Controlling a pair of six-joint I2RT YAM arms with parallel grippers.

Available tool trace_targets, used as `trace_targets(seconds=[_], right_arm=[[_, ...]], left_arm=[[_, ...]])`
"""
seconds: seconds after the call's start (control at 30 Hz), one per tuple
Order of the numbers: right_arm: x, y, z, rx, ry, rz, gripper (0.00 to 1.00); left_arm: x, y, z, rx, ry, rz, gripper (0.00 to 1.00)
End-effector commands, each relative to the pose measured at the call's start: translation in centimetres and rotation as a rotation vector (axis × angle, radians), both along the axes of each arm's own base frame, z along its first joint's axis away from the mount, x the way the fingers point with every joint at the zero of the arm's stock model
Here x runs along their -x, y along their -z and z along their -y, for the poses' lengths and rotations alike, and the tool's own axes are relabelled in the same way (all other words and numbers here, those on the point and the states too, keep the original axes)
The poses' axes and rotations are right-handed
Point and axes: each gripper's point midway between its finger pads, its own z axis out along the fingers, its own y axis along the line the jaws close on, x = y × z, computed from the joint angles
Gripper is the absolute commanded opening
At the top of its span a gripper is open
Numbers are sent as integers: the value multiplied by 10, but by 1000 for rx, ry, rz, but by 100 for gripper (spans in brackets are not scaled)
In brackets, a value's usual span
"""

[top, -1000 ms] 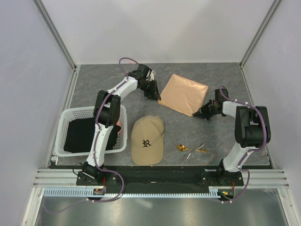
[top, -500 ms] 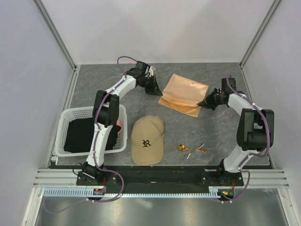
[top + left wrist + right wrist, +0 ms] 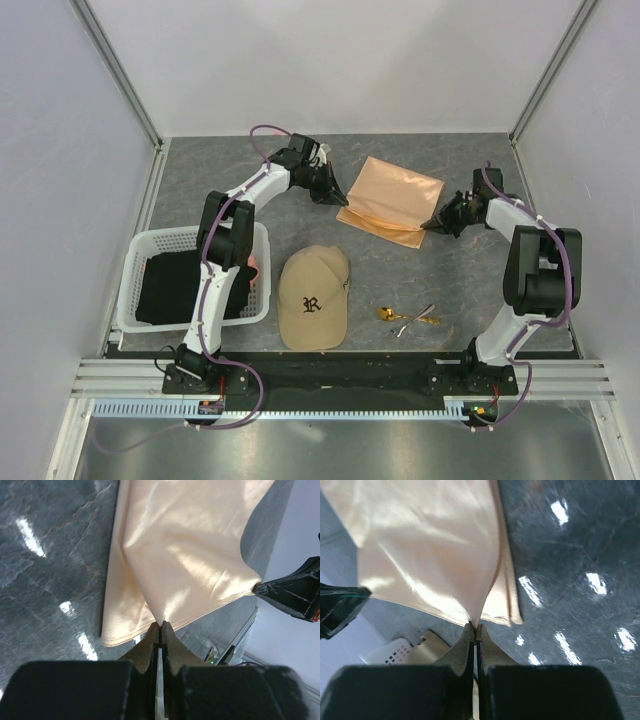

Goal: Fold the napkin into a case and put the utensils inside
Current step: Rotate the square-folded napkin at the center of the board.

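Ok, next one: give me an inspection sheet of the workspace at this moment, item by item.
Surface: grey marbled table, glare spots, no spills seen.
Job's things: peach napkin at far centre, its near edge lifted; utensils lying loose on the table near the right arm's base, outside the napkin.
Clutter: tan cap at the front; white basket on the left holding a black cloth.
Grippers: left gripper and right gripper each shut on a near corner of the napkin.
Cables: purple cables run along both arms, off the napkin.
Surroundings: white walls with metal frame posts; nothing else seen.
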Motion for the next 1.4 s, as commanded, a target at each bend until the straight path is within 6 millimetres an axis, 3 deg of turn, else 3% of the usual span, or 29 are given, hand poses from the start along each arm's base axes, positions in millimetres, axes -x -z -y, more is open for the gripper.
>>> trace_targets(seconds=[0.0,0.43,0.7,0.8,0.87,0.9,0.97,1.0,1.07,1.2,1.27,1.37], right_arm=[[12,23,-13,-39,-26,-36,0],[26,44,-13,-30,-36,-90,0],[33,54,-10,-12,-21,-119,2],[30,48,-9,-7,-22,-115,10],[27,38,-6,16,-42,-97,26],[26,27,-4,37,-49,-99,31],[22,12,7,108,-52,-73,47],[19,1,11,135,-72,-59,54],[13,-8,18,182,-81,-39,59],[-12,-24,18,187,-107,29,64],[-23,-17,7,133,-136,41,61],[-36,-11,-21,48,-185,66,42]], left_arm=[[4,-13,-3,-17,20,37,6],[8,3,-16,-103,38,36,8],[9,9,-20,-143,54,23,16],[6,0,-17,-132,71,34,28],[7,-10,-20,-145,80,49,45],[4,-26,-22,-157,69,92,50],[1,-39,-28,-182,59,139,56],[-1,-48,-30,-190,49,165,56],[-3,-54,-27,-176,43,178,51],[7,-46,-4,-99,86,135,34],[10,-37,5,-81,100,115,22],[10,-30,12,-47,106,103,17]])
